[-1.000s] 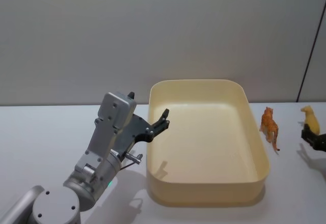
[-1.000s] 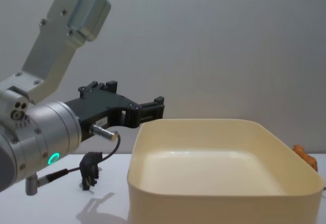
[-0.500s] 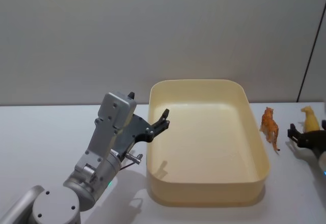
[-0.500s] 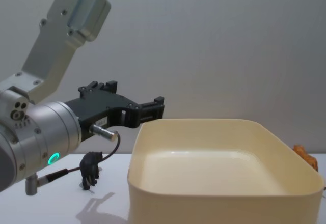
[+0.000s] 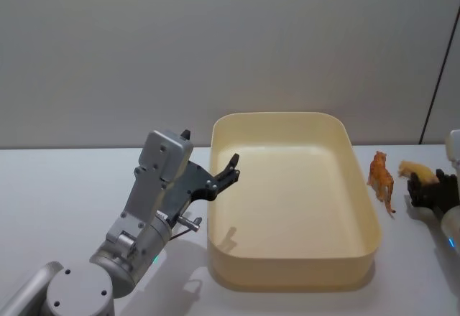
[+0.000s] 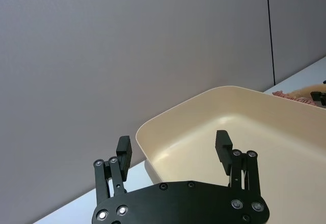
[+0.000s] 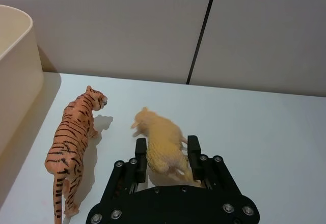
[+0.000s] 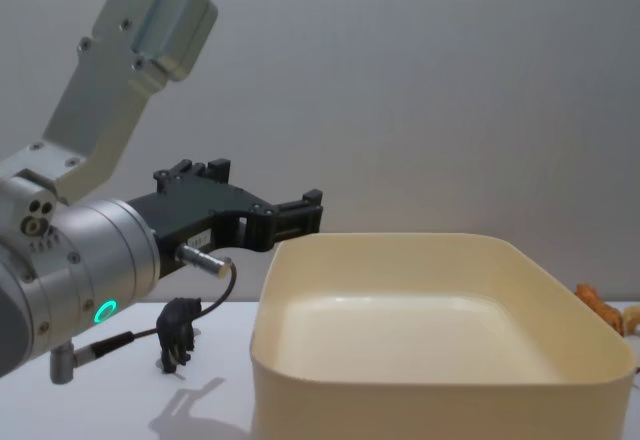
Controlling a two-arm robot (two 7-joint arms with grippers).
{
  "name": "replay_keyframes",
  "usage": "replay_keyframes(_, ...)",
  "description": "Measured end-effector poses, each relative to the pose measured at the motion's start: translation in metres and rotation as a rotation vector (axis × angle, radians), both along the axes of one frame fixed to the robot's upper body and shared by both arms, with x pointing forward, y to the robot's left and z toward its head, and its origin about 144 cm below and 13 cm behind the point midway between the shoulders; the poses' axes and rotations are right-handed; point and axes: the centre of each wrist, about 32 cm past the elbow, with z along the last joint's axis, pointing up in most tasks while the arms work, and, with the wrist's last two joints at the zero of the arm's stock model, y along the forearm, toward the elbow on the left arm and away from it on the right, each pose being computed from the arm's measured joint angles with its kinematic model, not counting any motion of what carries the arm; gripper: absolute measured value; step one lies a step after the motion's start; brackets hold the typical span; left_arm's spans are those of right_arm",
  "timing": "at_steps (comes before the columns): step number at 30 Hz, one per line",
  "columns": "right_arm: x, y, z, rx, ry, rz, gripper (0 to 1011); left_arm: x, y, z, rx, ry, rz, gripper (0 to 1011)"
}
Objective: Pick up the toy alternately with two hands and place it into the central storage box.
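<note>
Two toy animals are right of the cream-yellow storage box (image 5: 287,276) on the white desk (image 5: 57,187). A striped orange tiger (image 7: 71,142) stands just beside the box's wall. A pale yellow animal (image 7: 161,151) is clenched, tilted, between the fingers of the right gripper (image 7: 167,150), near the tiger. The left gripper (image 6: 173,145) hovers at the box's left rim, fingers spread and empty. A small dark animal figure (image 8: 180,332) stands on the desk left of the box.

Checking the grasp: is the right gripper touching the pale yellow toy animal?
Touching. In the right wrist view the right gripper has both fingers pressed against the pale yellow toy animal, no gap.
</note>
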Motion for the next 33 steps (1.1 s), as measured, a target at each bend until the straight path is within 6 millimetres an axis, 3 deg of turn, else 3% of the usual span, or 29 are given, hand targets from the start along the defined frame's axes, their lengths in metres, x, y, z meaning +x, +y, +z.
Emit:
replay_keyframes(2, 0.001, 0.001, 0.000, -0.001, 0.002, 0.001, 419, 0.000, 0.000, 0.000, 0.000, 0.000, 0.000, 1001)
replay_keyframes(4, 0.001, 0.001, 0.000, -0.002, 0.002, 0.001, 393, 0.000, 0.000, 0.000, 0.000, 0.000, 0.000, 1001)
replay_keyframes(20, 0.004, 0.002, -0.001, -0.004, 0.000, 0.007, 390, 0.000, 0.000, 0.000, 0.000, 0.000, 0.000, 1001)
replay_keyframes(33, -0.001, -0.002, 0.014, -0.020, -0.115, 0.031, 390, 0.000, 0.000, 0.000, 0.000, 0.000, 0.000, 1001)
